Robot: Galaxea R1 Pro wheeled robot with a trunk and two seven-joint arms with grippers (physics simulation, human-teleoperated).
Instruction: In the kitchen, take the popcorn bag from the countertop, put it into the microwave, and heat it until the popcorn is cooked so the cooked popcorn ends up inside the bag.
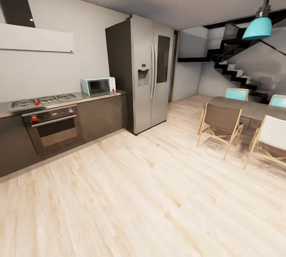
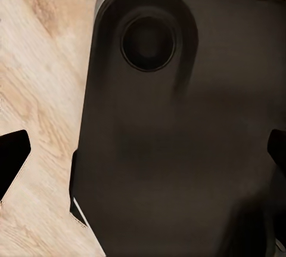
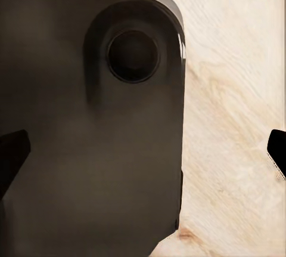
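mint microwave (image 1: 98, 86), door shut, on countertop (image 1: 104, 96)

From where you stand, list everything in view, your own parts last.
microwave: one, pale mint-blue, door shut, on the countertop's right end
countertop: one, grey, along the left wall
gas hob: one, grey, one red dot
oven: one, dark, under the hob
hood: one, white, on the wall
fridge: one, grey, two doors
dining table: one, grey
chairs: four visible
pendant lamp: one, teal
staircase: one, black
robot base: dark, over the wood floor
fingertips: black, spread apart, both wrists
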